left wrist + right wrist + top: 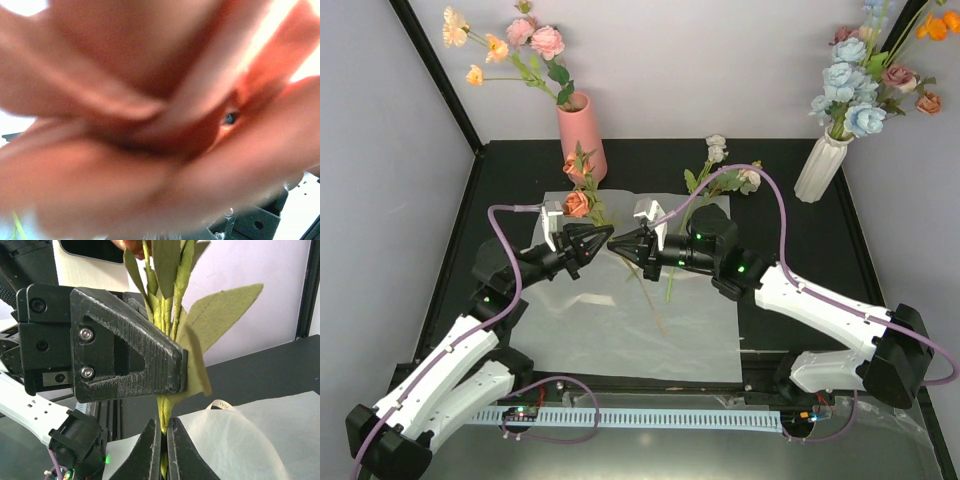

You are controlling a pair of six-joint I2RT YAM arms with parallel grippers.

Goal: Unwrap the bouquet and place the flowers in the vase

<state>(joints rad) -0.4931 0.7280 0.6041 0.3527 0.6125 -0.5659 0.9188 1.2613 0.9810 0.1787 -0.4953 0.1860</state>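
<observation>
As left claw (pixel 592 243) and right claw (pixel 618 243) clamp one flower (pixel 578 203), two vases (pixel 582 135) (pixel 820 170) stand behind.

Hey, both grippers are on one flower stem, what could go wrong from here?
The left gripper and right gripper pinch the same thin stem close together; pulling apart might bend or snap it. The orange bloom fills the left wrist view, so steering toward the pink vase may be imprecise.
</observation>
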